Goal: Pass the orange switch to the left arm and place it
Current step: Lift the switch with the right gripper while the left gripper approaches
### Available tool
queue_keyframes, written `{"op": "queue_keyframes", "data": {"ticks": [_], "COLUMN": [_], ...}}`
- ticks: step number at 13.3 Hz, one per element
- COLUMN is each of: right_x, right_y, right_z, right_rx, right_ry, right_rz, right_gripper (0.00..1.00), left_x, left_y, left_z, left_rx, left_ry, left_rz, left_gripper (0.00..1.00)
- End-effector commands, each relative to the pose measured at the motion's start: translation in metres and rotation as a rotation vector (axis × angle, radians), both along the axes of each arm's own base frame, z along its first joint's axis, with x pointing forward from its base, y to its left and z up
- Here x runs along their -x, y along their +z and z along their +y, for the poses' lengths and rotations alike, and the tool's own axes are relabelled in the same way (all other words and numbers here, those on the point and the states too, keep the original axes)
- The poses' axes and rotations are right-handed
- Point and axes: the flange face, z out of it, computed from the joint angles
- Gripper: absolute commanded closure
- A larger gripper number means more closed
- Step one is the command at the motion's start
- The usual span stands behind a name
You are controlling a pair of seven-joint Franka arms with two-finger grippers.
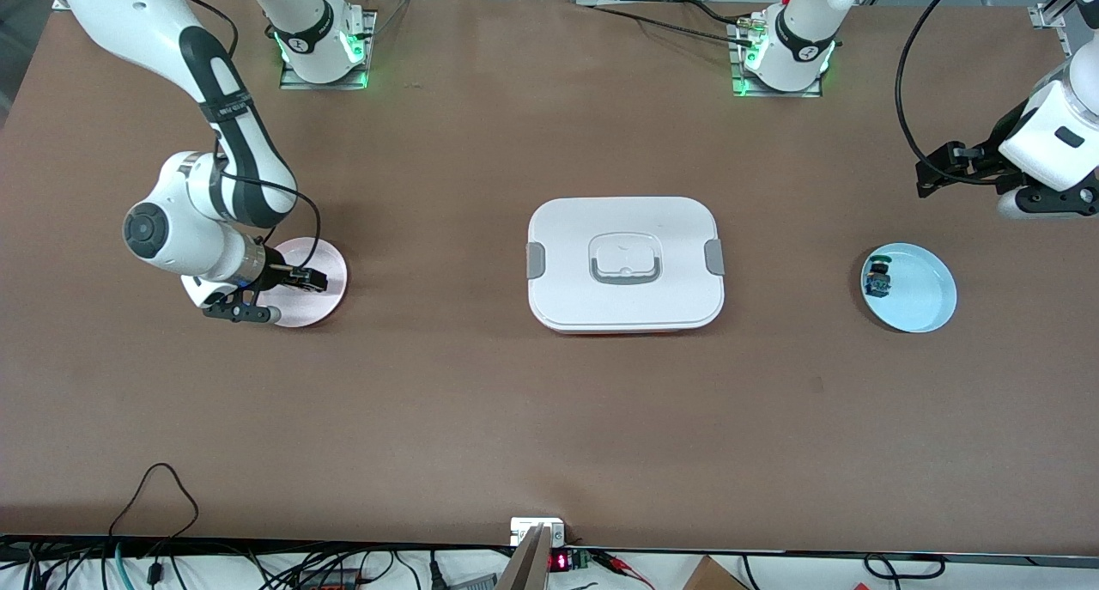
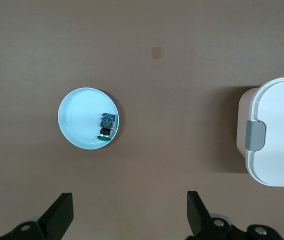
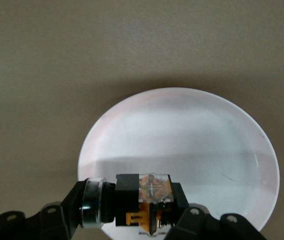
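Switch: orange switch point(image 3: 149, 202) clamped between the right gripper's point(image 3: 146, 220) fingers, just above the pink plate point(image 3: 181, 150).
Right gripper: clenched on the switch, low over the plate.
Left gripper: point(image 2: 129, 217) spread wide, empty, waiting high over the blue dish point(image 2: 77, 125) near the box point(image 1: 625, 264).
Hidden: switch masked by the gripper in front view; seen only from the right wrist.

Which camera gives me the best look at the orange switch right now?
The right wrist view: the orange switch fills the foreground, clamped in the right gripper over the pink plate. In the front view it is hidden by that gripper. The left wrist view doesn't show it.
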Motion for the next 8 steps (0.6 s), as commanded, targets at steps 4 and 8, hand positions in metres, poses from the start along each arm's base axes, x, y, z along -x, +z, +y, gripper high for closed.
{"op": "queue_keyframes", "data": {"ticks": [4, 8], "right_x": [-0.032, -0.05], "right_y": [0.099, 0.17], "right_z": [0.011, 0.021], "right_rx": [-0.043, -0.058], "right_ry": [0.098, 0.178], "right_rz": [0.041, 0.001], "right_gripper": [0.98, 0.98], "left_x": [-0.001, -0.001], "left_y": [0.006, -0.009], "left_z": [-0.009, -0.026], "left_rx": [0.056, 0.194], "left_ry": [0.019, 0.03], "left_rz": [0.011, 0.093], "left_gripper": [0.0, 0.0]}}
